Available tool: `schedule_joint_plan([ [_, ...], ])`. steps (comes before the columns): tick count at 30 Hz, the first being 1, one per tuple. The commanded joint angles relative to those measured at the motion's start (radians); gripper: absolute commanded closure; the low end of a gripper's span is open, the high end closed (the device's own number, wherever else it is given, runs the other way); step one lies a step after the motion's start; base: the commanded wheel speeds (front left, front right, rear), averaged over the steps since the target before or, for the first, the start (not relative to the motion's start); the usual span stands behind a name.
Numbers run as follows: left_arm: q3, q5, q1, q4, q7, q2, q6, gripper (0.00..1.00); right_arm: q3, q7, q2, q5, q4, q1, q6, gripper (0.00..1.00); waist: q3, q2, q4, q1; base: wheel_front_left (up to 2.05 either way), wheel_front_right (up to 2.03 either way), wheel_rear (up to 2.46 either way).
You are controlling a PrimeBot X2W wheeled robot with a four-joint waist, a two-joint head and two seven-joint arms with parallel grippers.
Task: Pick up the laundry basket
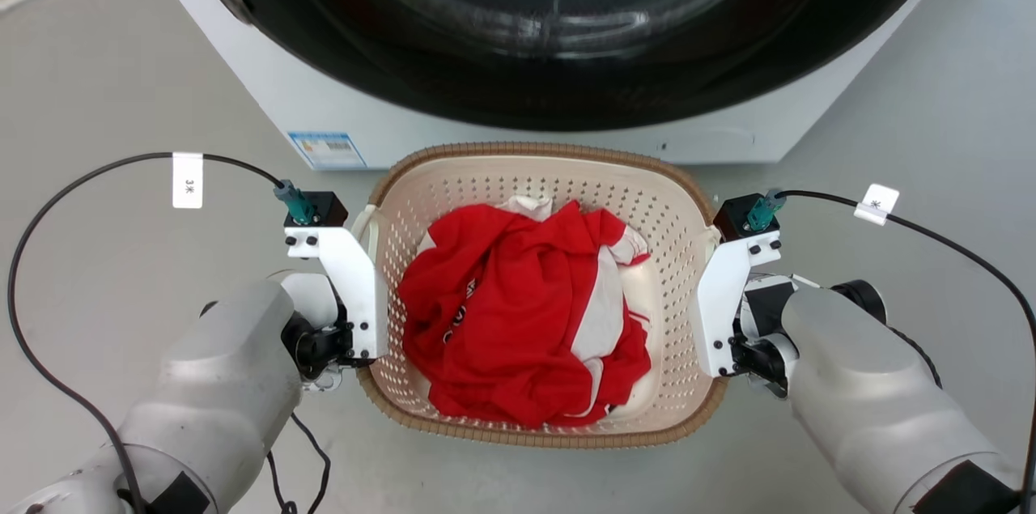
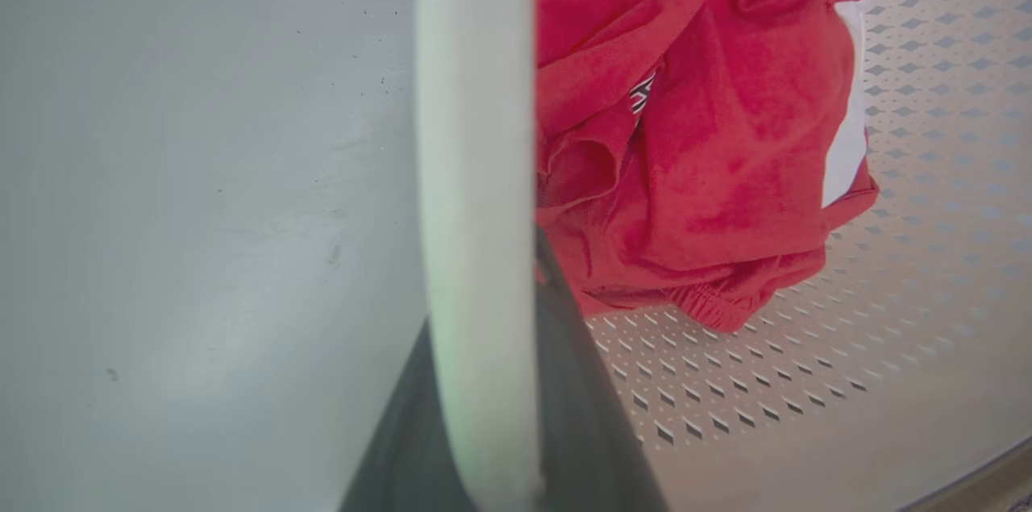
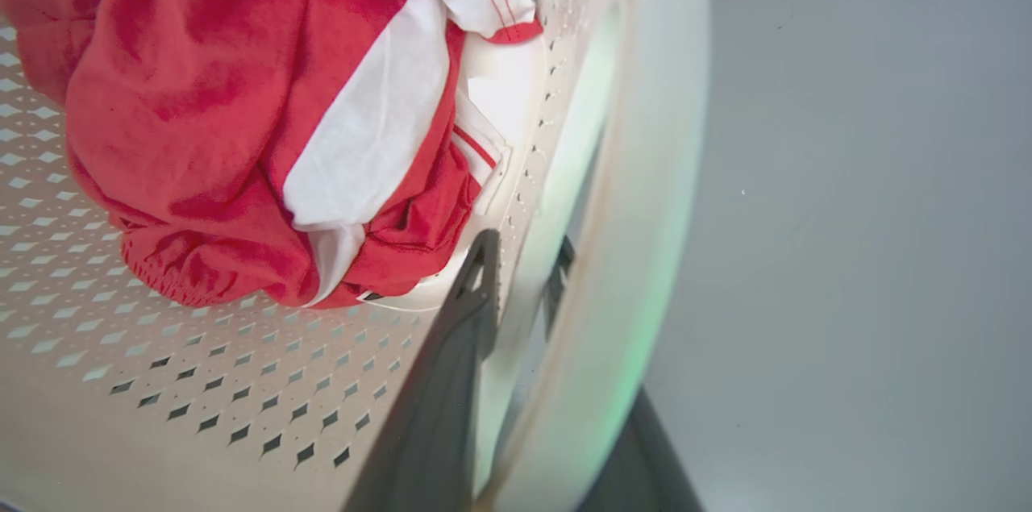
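We are judging the basket (image 1: 534, 148) to be light and fairly stiff. It is thin plastic, and the load inside is soft cloth, so little weight is bearing on the arms. The smooth walls are likely offering a poor, slippery hold, and the two loop handles are looking like the right places to take it. One handle alone would be letting it tip and spill, so we are counting on both sides rising evenly.

The left gripper (image 2: 484, 286) is closing its dark fingers on either side of the white left handle (image 2: 476, 133), and we are reading that as a grip. The right gripper (image 3: 524, 246) is pinching the right handle (image 3: 645, 173) in the same way, with one finger on the inner side by the wall and the other on the outer side.

The basket is being lifted off the grey floor (image 1: 121, 77), just in front of the washing machine (image 1: 324, 109) and between our two arms. It is cream and rounded-rectangular, with walls full of small holes and a brown woven-look rim. A crumpled heap of red and white clothes (image 1: 518, 312) is filling its middle.
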Motion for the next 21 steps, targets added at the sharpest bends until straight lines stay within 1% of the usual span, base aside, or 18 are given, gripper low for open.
schedule_joint_plan([
  [1, -0.004, -0.011, 0.014, -0.013, 0.013, -0.033, -0.014, 1.0, 0.011, 0.007, 0.027, 0.018, -0.026, 0.011, 0.014, 1.0, -0.046, 0.0, 0.003, 0.0002, 0.0, 0.0, 0.0],
  [4, -0.008, -0.034, 0.023, -0.002, 0.049, -0.037, -0.014, 1.0, 0.029, 0.034, 0.018, 0.052, -0.041, 0.019, 0.014, 1.0, -0.1, 0.0, 0.001, 0.0002, 0.0, 0.0, 0.0],
  [10, -0.014, -0.059, 0.039, 0.017, 0.105, -0.045, -0.014, 1.0, 0.054, 0.091, 0.007, 0.106, -0.053, 0.031, 0.014, 1.0, -0.17, 0.0, 0.004, 0.0002, 0.0, 0.0, 0.0],
  [16, -0.022, -0.078, 0.059, 0.038, 0.163, -0.056, -0.014, 1.0, 0.071, 0.169, 0.002, 0.163, -0.047, 0.053, 0.014, 1.0, -0.226, 0.0, 0.008, 0.0002, 0.0, 0.0, 0.0],
  [21, -0.024, -0.092, 0.075, 0.054, 0.197, -0.064, -0.014, 1.0, 0.081, 0.212, 0.001, 0.194, -0.042, 0.069, 0.014, 1.0, -0.26, 0.0, 0.01, 0.0002, 0.0, 0.0, 0.0],
])
